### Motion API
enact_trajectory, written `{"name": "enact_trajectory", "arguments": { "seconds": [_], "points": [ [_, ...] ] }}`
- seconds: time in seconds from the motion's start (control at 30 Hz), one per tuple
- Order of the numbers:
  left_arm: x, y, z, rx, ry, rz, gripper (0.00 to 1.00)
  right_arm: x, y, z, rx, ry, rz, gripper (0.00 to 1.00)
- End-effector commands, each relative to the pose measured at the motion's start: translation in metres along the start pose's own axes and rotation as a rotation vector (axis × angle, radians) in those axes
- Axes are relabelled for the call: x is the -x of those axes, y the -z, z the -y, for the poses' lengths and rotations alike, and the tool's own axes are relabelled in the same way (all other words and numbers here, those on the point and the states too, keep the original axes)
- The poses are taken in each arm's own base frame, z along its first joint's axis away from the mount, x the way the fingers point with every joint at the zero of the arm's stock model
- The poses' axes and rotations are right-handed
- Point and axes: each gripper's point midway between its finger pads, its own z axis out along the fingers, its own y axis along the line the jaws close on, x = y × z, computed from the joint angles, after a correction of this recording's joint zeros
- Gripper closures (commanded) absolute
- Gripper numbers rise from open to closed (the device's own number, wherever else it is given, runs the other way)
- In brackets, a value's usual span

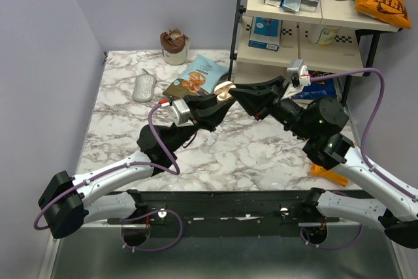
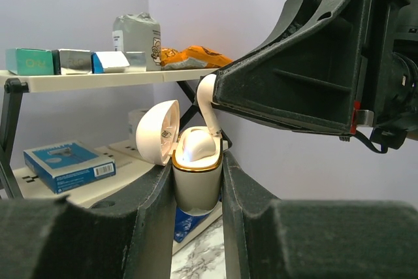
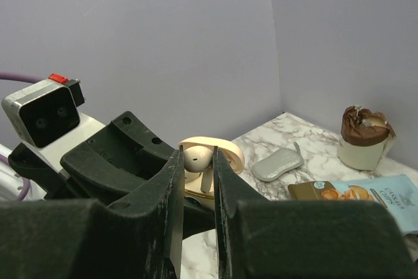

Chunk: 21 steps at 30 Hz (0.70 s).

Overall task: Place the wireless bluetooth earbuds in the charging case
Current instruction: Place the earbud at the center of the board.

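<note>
Right gripper (image 3: 196, 161), pinching 1 whitish rounded earbud (image 2: 206, 99), crowds the open white gold-rimmed charging case (image 2: 194, 184) clamped by left gripper (image 2: 198, 202); another earbud (image 2: 196, 145) possibly seated inside.

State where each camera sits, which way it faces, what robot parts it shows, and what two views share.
Top external: above and behind the bases, looking down on the marble table; both arms show.
Left wrist: on the left arm, facing the shelf rack; the left gripper shows, clamping the open charging case.
Right wrist: on the right arm, facing the wall corner; the right gripper shows, pinching an earbud.
Shared: both wrist views show the charging case and earbud.
</note>
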Motion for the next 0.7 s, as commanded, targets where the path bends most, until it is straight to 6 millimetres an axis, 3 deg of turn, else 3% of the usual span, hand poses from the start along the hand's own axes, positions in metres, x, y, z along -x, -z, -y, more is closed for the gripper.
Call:
{"name": "enact_trajectory", "arguments": {
  "seconds": [0.0, 0.37, 0.67],
  "points": [
    [0.017, -0.002, 0.007, -0.035, 0.007, 0.049, 1.00, 0.013, -0.004, 0.000, -0.009, 0.025, 0.043, 0.99],
    [0.019, 0.000, 0.007, -0.031, 0.011, 0.055, 1.00, 0.001, -0.005, 0.009, -0.040, 0.050, 0.019, 0.99],
    [0.022, -0.002, 0.005, -0.021, 0.000, 0.058, 1.00, -0.010, 0.001, 0.001, 0.016, 0.097, -0.017, 0.99]
  ]
}}
